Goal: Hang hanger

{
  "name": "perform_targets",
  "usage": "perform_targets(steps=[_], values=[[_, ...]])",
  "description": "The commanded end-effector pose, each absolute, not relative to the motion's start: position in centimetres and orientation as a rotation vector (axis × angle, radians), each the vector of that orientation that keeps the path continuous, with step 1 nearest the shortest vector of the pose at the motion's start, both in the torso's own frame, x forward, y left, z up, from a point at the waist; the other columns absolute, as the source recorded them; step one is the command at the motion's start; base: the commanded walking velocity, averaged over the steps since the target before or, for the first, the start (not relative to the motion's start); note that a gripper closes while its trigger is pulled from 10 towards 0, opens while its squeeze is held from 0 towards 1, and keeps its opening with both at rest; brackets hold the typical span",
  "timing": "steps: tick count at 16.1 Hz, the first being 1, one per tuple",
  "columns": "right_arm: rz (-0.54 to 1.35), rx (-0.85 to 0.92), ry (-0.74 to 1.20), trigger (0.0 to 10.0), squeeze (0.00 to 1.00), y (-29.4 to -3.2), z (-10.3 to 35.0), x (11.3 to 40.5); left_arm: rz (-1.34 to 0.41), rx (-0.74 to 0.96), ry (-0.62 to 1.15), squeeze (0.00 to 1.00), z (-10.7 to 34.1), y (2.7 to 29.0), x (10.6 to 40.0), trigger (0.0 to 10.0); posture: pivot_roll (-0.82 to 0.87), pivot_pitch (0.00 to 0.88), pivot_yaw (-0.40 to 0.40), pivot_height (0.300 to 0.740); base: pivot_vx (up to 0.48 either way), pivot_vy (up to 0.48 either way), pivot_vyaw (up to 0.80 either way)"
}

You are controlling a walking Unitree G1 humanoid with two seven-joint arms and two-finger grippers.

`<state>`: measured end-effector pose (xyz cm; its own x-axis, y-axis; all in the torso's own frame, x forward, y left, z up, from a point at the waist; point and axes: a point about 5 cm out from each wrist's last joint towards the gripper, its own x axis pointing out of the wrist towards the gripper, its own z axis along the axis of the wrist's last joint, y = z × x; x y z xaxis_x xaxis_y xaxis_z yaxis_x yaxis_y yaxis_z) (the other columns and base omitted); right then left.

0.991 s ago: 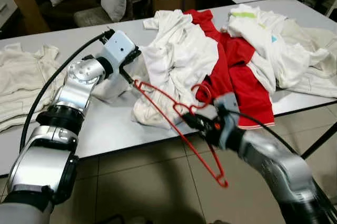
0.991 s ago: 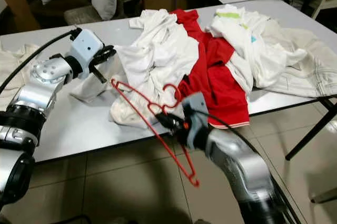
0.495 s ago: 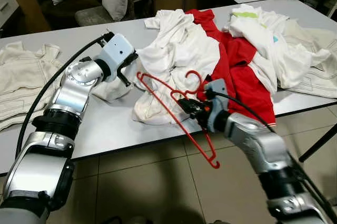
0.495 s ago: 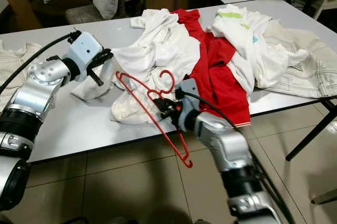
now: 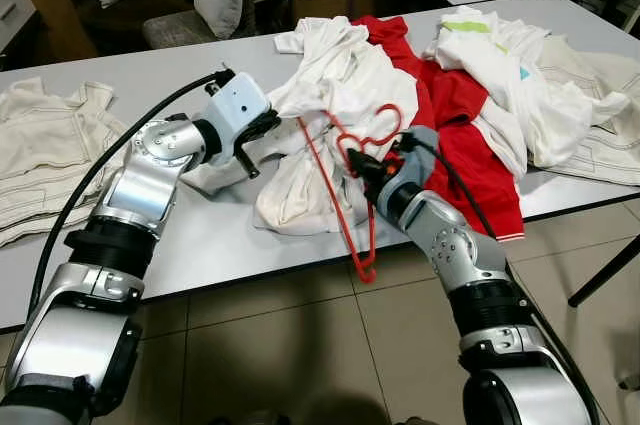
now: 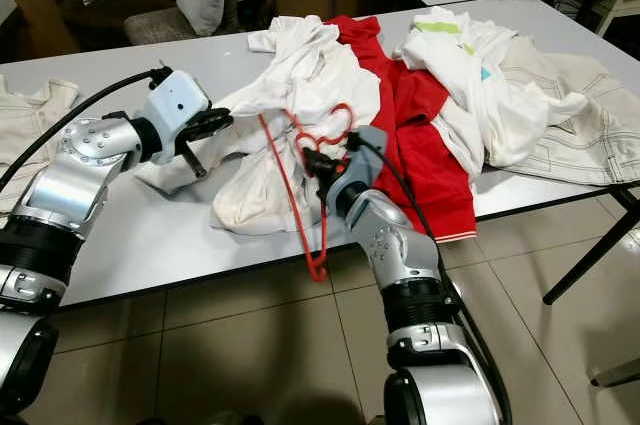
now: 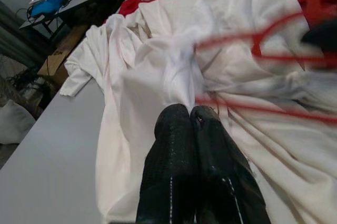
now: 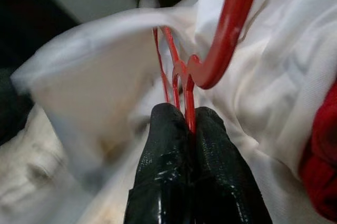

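Note:
A red wire hanger [image 5: 366, 267] stands steeply over the table's front edge, its hook [image 8: 226, 29] up against a white shirt [image 5: 340, 85]. My right gripper [image 5: 358, 160] is shut on the hanger just below the hook, and the wire runs between its fingertips [image 8: 167, 109]. To the left, my left gripper [image 5: 272, 122] is shut at the shirt's left edge, and the cloth bunches at its tips [image 7: 188, 110]. The hanger's long wires cross the shirt just beyond that gripper.
The white table [image 5: 200, 235] also holds a red shirt [image 5: 470, 145] to the right, a heap of white and cream clothes [image 5: 520, 75] at the far right and a cream garment [image 5: 40, 145] at the left. Tiled floor lies below the front edge.
My right gripper has swung the hanger up and left, from jutting over the floor to standing steeply against the white shirt. My left gripper has shifted a little to the right.

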<state>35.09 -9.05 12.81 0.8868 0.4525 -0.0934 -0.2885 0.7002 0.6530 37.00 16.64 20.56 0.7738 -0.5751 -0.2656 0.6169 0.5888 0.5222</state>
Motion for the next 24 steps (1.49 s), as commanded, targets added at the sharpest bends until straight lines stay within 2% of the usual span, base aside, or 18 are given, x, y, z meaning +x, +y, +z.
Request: perform_targets(steps=[1,4,7,9,12,14,17,18,21,24], values=[[0.406,0.763,0.197,10.0,0.00,-9.5,14.0,35.6,-0.697,0.651,0.059,0.00,21.2,17.0,36.8,0.0,-0.07,0.000,0.090,0.740,0.000,0.000,0.00],[0.494,0.847,0.187,10.0,0.00,-9.2,14.8,35.1,-0.730,0.569,-0.001,0.00,23.4,16.9,36.4,0.0,-0.07,0.000,0.088,0.740,0.000,0.000,0.00],[0.507,0.931,0.131,10.0,0.00,-9.2,16.5,35.5,-0.946,0.405,-0.013,0.00,26.0,15.4,34.6,0.0,-0.06,0.000,0.087,0.740,0.000,0.000,0.00],[0.535,0.934,0.099,10.0,0.00,-9.1,17.8,35.4,-0.987,0.376,-0.042,0.00,27.2,15.1,34.3,0.0,-0.05,0.000,0.084,0.740,0.000,0.000,0.00],[0.651,0.840,0.033,10.0,0.00,-9.3,22.3,33.8,-0.968,0.423,-0.162,0.00,33.0,16.8,34.2,0.0,-0.05,0.000,0.084,0.740,0.000,0.000,0.00],[0.567,0.764,0.065,10.0,0.00,-10.7,22.4,33.4,-0.986,0.445,-0.190,0.00,34.9,17.0,33.3,0.0,-0.05,0.000,0.084,0.740,0.000,0.000,0.00],[0.553,0.764,0.083,10.0,0.00,-11.3,22.2,31.6,-1.026,0.429,-0.210,0.00,35.8,16.1,32.1,0.0,-0.05,0.000,0.076,0.740,0.000,0.000,0.00],[0.571,0.795,0.072,10.0,0.00,-11.3,22.7,30.6,-1.033,0.437,-0.200,0.00,35.8,16.0,32.0,0.0,-0.05,0.000,0.078,0.740,0.000,0.000,0.00],[0.555,0.833,0.096,10.0,0.00,-11.6,22.0,30.4,-1.050,0.446,-0.115,0.00,34.0,15.8,32.5,0.0,-0.05,0.000,0.085,0.740,0.000,0.000,0.00],[0.455,1.000,0.170,10.0,0.00,-12.3,17.8,31.5,-1.105,0.451,0.074,0.00,27.8,14.6,32.4,0.0,-0.05,0.000,0.092,0.740,0.000,0.000,0.00]])
